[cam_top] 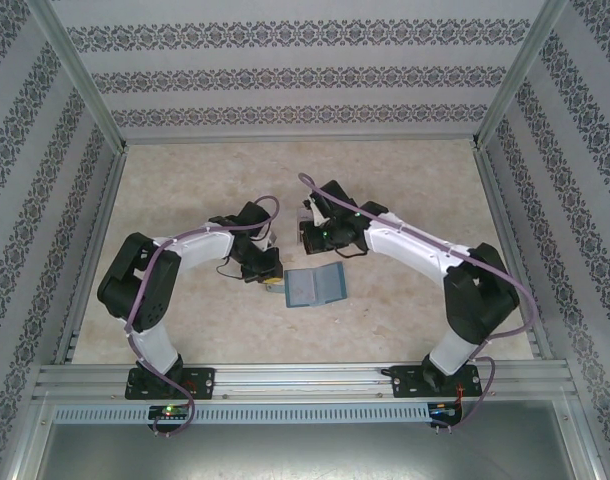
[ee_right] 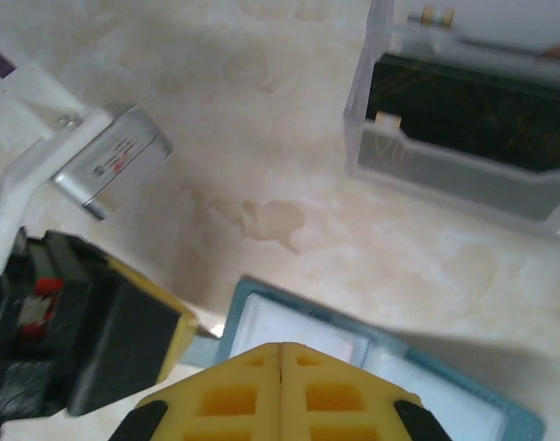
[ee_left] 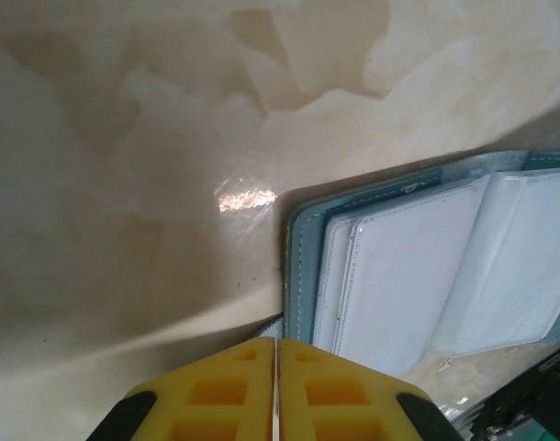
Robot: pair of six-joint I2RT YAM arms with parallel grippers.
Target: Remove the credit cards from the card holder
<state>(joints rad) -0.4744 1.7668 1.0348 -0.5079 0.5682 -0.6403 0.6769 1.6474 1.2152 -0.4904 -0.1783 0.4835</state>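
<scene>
Teal card holder (cam_top: pixel 315 287) lies open just ahead of the left gripper (ee_left: pixel 277 367) and right gripper (ee_right: pixel 280 367), both with fingers together. We judge extraction is only beginning; next, fingers must part to pinch the credit cards (ee_left: pixel 399 276).

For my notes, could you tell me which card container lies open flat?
The teal wallet, spread like a book, pockets up; the clear box is a walled case holding a dark card.

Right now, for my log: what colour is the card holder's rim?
Card holder: teal-blue; best in left wrist view.
</scene>
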